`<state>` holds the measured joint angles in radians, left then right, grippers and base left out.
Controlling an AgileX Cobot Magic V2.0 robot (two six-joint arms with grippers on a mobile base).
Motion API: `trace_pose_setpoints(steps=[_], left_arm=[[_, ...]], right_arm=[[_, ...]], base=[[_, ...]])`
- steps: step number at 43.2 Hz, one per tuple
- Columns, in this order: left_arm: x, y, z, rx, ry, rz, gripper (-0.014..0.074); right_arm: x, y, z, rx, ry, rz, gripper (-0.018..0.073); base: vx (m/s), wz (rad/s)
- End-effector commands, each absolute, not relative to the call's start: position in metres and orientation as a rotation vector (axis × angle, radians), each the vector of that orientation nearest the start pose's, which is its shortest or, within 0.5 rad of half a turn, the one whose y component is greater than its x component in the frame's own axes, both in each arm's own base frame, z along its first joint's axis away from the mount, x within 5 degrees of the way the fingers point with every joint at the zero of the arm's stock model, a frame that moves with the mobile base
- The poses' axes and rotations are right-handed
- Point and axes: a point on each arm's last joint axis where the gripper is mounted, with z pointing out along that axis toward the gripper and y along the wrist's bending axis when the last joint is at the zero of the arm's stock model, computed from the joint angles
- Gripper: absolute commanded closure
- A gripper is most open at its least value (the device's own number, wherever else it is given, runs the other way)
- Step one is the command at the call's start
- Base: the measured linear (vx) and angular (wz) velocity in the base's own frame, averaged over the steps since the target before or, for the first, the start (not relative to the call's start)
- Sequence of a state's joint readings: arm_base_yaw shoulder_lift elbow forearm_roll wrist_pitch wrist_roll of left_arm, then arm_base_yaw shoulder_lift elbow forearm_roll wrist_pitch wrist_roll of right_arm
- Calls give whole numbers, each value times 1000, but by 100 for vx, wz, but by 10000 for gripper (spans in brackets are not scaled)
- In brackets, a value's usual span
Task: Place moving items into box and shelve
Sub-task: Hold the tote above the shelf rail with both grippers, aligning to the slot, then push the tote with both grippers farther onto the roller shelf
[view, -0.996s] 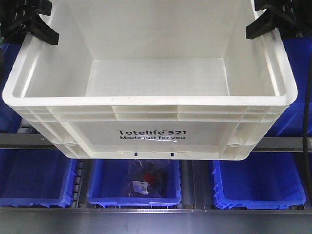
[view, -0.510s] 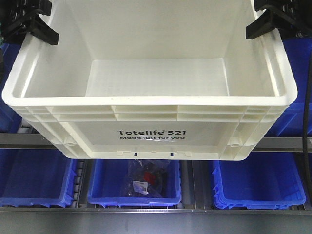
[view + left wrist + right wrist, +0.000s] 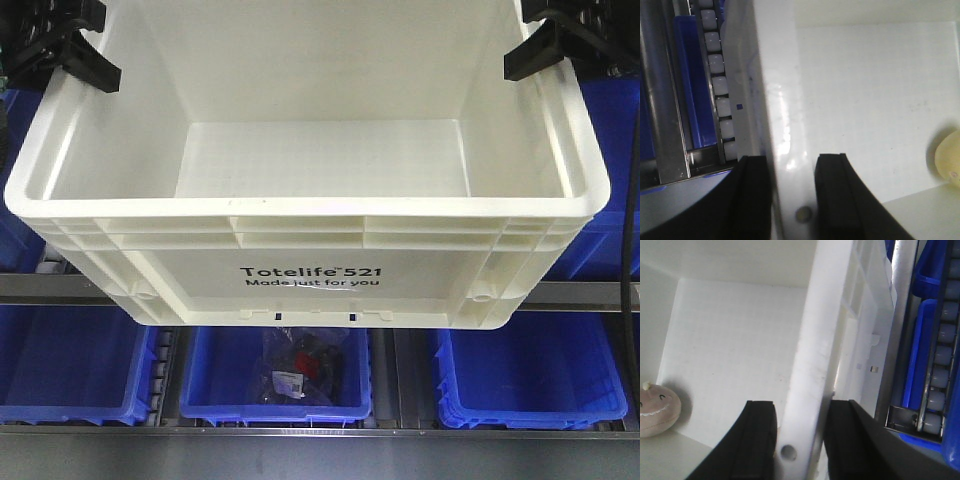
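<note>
The box (image 3: 300, 210), a large white crate printed "Totelife 521", is held up in front of the shelf, its open top facing the front camera. My left gripper (image 3: 62, 45) is shut on the box's left wall (image 3: 785, 100), one finger inside and one outside. On the opposite side, my right gripper (image 3: 560, 42) is shut on the right wall (image 3: 815, 340) in the same way. Inside the box lie the moving items. The yellow plush (image 3: 947, 160) shows at the left wrist view's edge. The pinkish plush (image 3: 657, 410) with a stitched face rests in a corner.
Below the box runs a metal shelf rail (image 3: 60, 290) over a row of blue bins (image 3: 70, 370) (image 3: 535, 375). The middle bin (image 3: 210, 390) holds a bagged item (image 3: 305, 370). White roller tracks (image 3: 715, 75) (image 3: 940, 365) and more blue bins flank the box.
</note>
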<state>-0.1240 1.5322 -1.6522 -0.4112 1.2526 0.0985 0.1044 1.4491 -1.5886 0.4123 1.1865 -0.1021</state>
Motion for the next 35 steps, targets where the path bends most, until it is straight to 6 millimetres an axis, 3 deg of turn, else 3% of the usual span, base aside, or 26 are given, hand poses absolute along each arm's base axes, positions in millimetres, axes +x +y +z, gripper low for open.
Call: trace_pose_setpoints(steps=[1,8,9,35], left_arm=[[284,-102,457,258,2295,-950,600],[286,-98,455,257,2303,-873,600],[291,-91,451,251,2312,-729,600],[315,-94,429,235,2369,-724,600]], right_arm=[[273,89,460,-210,2226,886,559],[275,88,462,-192,2197,878,559],[279,88,459,-187,2202,878,559],[305,92,435,-195,2270,874,559]], base=[[0,0],[0,0],[0,0],[0,0]])
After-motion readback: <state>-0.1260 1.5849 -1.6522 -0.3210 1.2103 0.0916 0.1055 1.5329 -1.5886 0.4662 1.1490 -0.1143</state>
